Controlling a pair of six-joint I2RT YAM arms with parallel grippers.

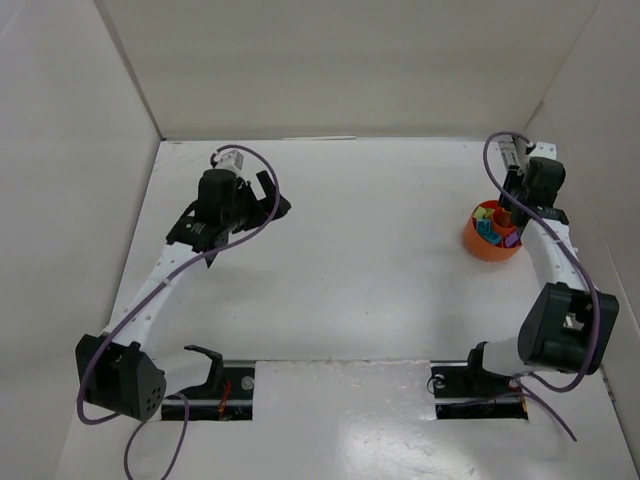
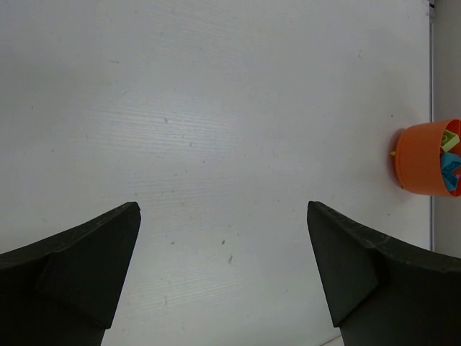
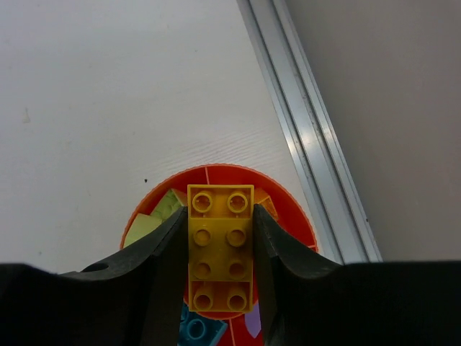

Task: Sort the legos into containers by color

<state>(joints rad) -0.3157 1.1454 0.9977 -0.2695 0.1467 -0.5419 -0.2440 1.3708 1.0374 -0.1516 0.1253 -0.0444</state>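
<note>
Right hand pinches a yellow lego between its two black fingers. The fingers press on the brick's long sides. The brick is two studs wide and four long, and its studded face turns toward the wrist camera. The brick's far end reaches a little past the fingertips.

Directly below this hand stands the orange bowl, resting on the white desk. A thin divider shows on the bowl's far side, just beyond the brick. I cannot tell which compartment the brick hangs over. Other legos lie inside the bowl. A pale green one is left of the hand, a teal one is under the left finger, and a purple one is beside the right finger. A metal rail runs along the desk edge to the right of the hand, with the wall beyond it.

Left hand is spread wide, with nothing between its fingers, and hangs above bare desk. From this hand, the orange bowl sits well apart, off to the far right, with teal and green pieces showing over its rim.
</note>
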